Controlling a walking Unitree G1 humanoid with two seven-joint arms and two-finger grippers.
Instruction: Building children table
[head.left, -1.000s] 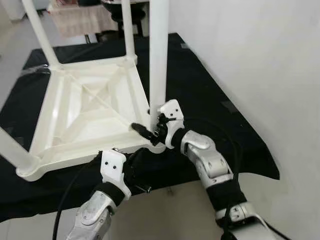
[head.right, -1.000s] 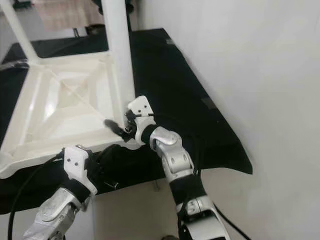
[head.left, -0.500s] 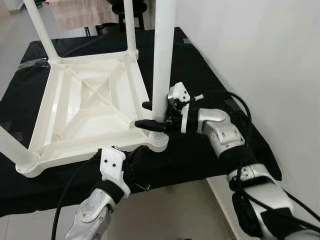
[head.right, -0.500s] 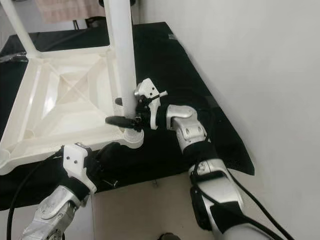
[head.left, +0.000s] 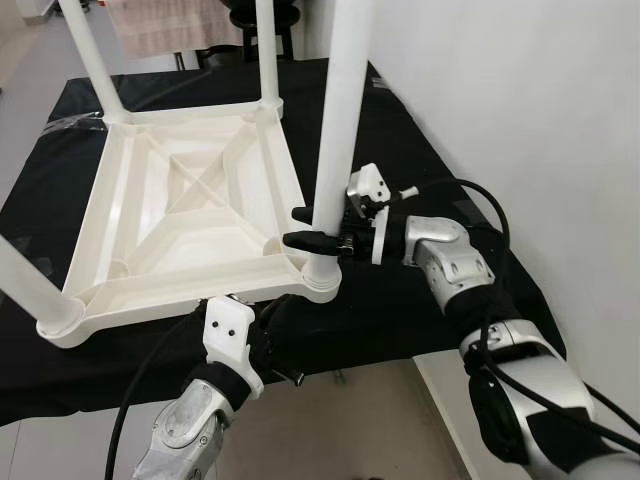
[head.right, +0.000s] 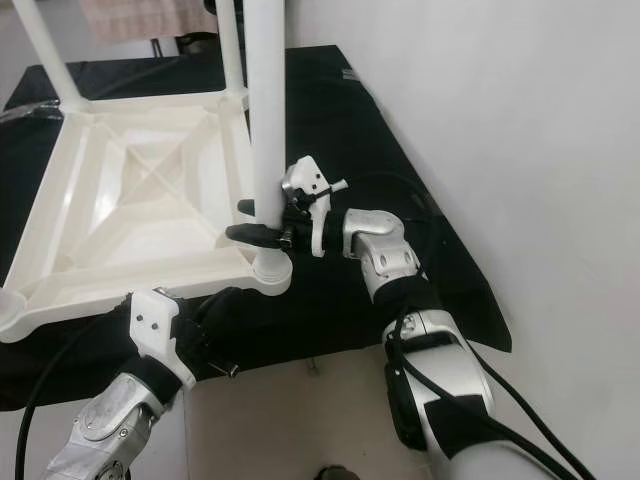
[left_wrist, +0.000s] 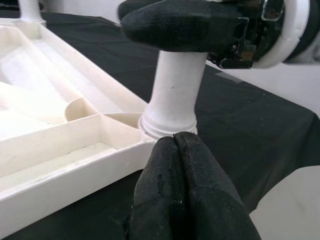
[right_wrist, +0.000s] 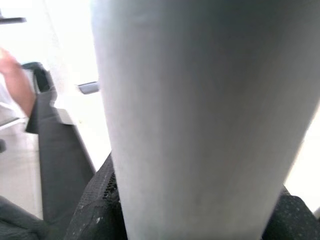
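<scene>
So the right gripper (head.left: 318, 226) has its two black fingers clamped round the near-right table leg (head.left: 338, 140), low down, just above the collar where it plugs into the corner socket (head.left: 318, 288). One finger sits in front of the leg, the other behind it, and the right wrist view has that white tube pressed right up between the pads.

The left gripper (left_wrist: 176, 150) is pinched closed on nothing, fingertips together, parked just short of that same socket at about 6 o'clock from it, below the table edge.

The upside-down tabletop (head.left: 190, 215) lies flat on the black cloth (head.left: 420, 170), ribbed underside up. The other legs stand at its far corners (head.left: 268, 50) around 12 o'clock and at the near-left one (head.left: 25, 285) around 9.

Handling-wise I'd guess it's hollow moulded plastic: light, stiff, smooth enough to slip under the pads. The leg is long, so grabbing high would give lots of wobble; holding low near the collar like this looks like the sane spot for pushing or twisting it home. The tabletop is light enough to skate on the cloth, so bracing that corner seems smart.
</scene>
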